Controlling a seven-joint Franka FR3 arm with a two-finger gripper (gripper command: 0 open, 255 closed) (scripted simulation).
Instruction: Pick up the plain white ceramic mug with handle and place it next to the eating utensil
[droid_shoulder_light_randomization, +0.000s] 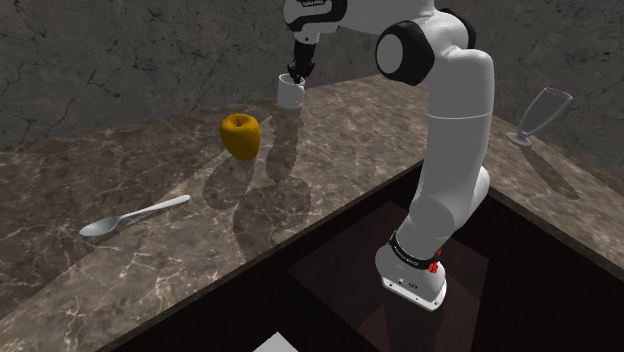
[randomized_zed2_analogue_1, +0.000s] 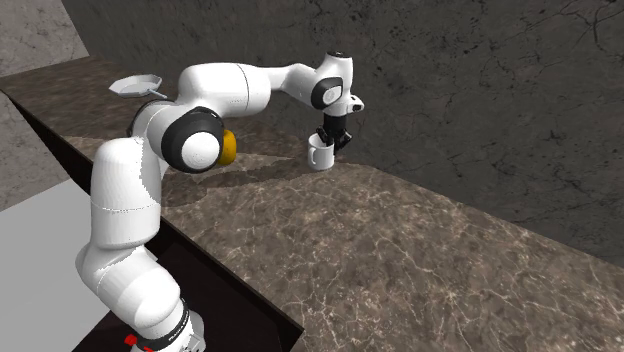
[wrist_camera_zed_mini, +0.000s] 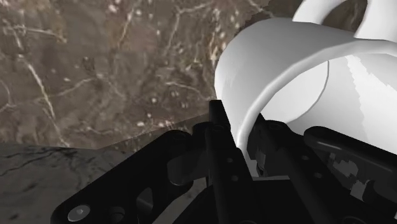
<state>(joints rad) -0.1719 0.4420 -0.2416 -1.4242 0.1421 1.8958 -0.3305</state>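
**Desk:** What does the tool have?

**Photographer:** The black tool (droid_shoulder_light_randomization: 299, 72) is clamped on the side wall of a plain white mug (droid_shoulder_light_randomization: 291, 93). One finger (wrist_camera_zed_mini: 218, 119) sits outside the wall and the other inside the cup, with the rim running between them. The fingers stand apart only by the thickness of that wall.

**Desk:** Where is the mug?

**Photographer:** It is at the far edge of the dark, veined stone table (droid_shoulder_light_randomization: 150, 160), close to the cracked grey wall (droid_shoulder_light_randomization: 120, 70). The mug is upright with its mouth up, and the tool comes down on it from above. In the wrist view its handle (wrist_camera_zed_mini: 312, 9) is on the side away from the fingers. I cannot tell whether the base rests on the table or hangs just off it.

**Desk:** And the utensil?

**Photographer:** A grey spoon (droid_shoulder_light_randomization: 135, 216) lies flat near the table's front edge, at the shoulder view's left, well apart from the mug. Between the two, nearer the mug, sits a round yellow-orange fruit (droid_shoulder_light_randomization: 241, 136).

**Desk:** Anything else in shot?

**Photographer:** A clear stemmed glass (droid_shoulder_light_randomization: 540, 115) leans on the table at the shoulder view's right, beyond the white arm (droid_shoulder_light_randomization: 455, 130). The arm bends over the table toward the wall to reach the mug.
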